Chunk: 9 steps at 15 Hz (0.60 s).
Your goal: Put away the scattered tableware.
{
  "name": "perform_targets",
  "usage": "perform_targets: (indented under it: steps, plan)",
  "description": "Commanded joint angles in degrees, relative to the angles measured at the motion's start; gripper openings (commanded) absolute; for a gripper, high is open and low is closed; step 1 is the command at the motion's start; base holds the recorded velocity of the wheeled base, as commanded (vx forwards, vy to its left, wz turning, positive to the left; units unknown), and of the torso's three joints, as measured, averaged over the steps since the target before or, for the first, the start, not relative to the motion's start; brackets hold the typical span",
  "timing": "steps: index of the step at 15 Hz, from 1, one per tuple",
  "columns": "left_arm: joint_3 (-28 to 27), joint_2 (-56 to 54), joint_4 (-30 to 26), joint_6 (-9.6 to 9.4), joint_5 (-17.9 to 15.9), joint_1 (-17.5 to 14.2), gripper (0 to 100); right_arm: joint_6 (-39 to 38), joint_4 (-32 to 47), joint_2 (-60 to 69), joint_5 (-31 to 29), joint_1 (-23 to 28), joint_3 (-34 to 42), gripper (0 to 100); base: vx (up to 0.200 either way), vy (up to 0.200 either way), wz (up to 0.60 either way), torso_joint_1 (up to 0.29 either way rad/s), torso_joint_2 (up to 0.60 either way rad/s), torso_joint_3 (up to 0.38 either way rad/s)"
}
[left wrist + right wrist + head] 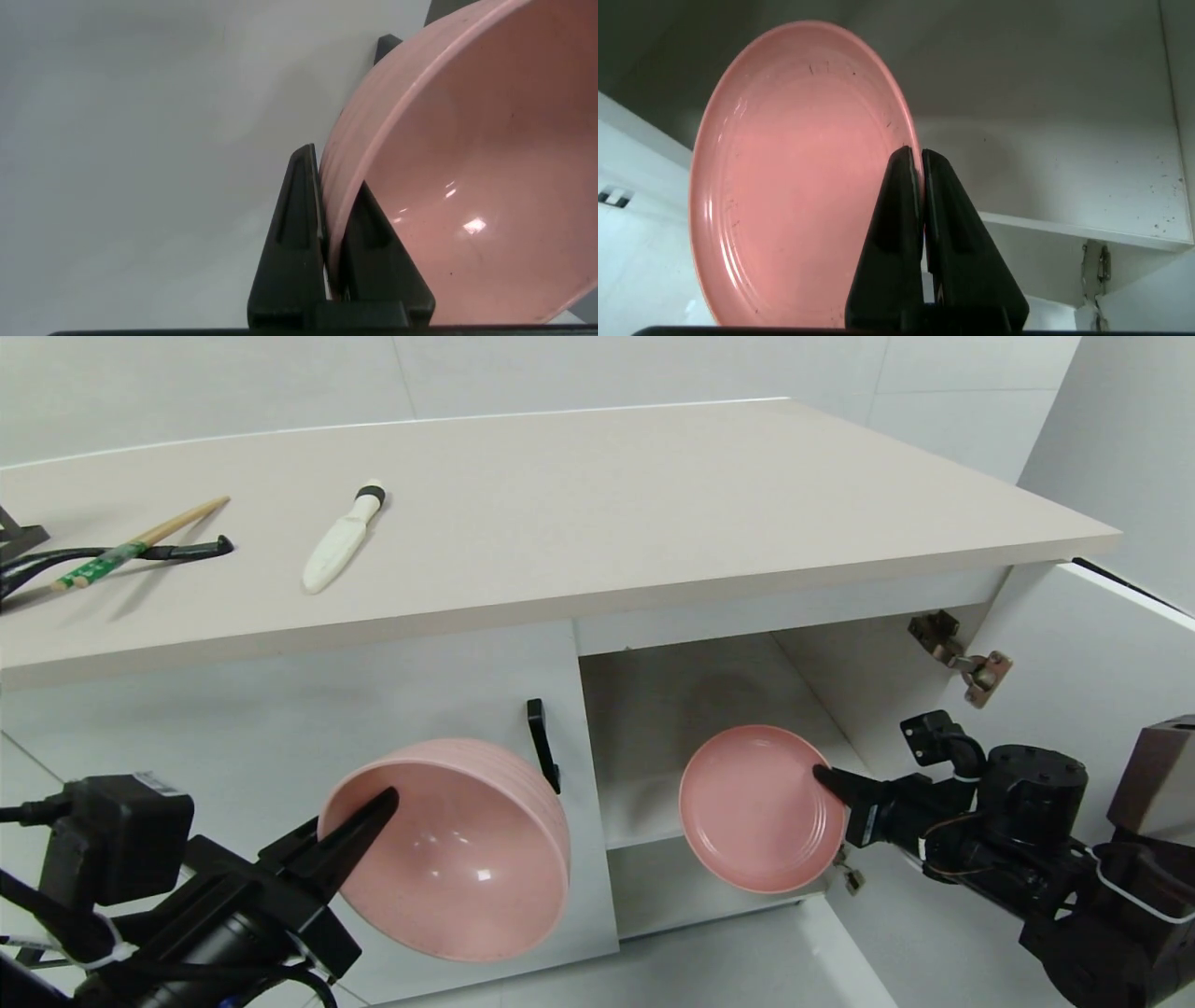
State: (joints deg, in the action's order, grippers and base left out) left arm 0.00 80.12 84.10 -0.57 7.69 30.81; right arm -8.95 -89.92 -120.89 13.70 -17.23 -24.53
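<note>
countertop | chopsticks far left, over black cable | white knife near them

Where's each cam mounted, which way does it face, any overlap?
Head view: head-mounted, facing forward-down at beige countertop and open white cabinet; both arms show.
Left wrist view: on left wrist, along left gripper clamping ribbed pink bowl.
Right wrist view: on right wrist, along right gripper clamping flat pink plate.
Shared: head view sees both bowl and plate too.

Left gripper low on the left, pinched tight on bowl rim, right gripper low on the right, clamped on plate edge
</note>
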Motion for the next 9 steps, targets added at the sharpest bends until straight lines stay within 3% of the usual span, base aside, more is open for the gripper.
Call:
perform_targets:
  steps: [1,9]
  plan:
    - [0.0,0.22,0.01,-0.04,0.04,-0.04,0,-0.02,-0.08,-2.42,0.01,-0.09,-1.66,0,0.0,0.0,0.0,0.0,0.0,0.0]
    - [0.0,0.3,0.01,0.22,0.04,-0.13,0,-3.71,-0.08,-11.21,-4.03,0.0,-14.14,0,0.0,0.0,0.0,0.0,0.0,0.0]
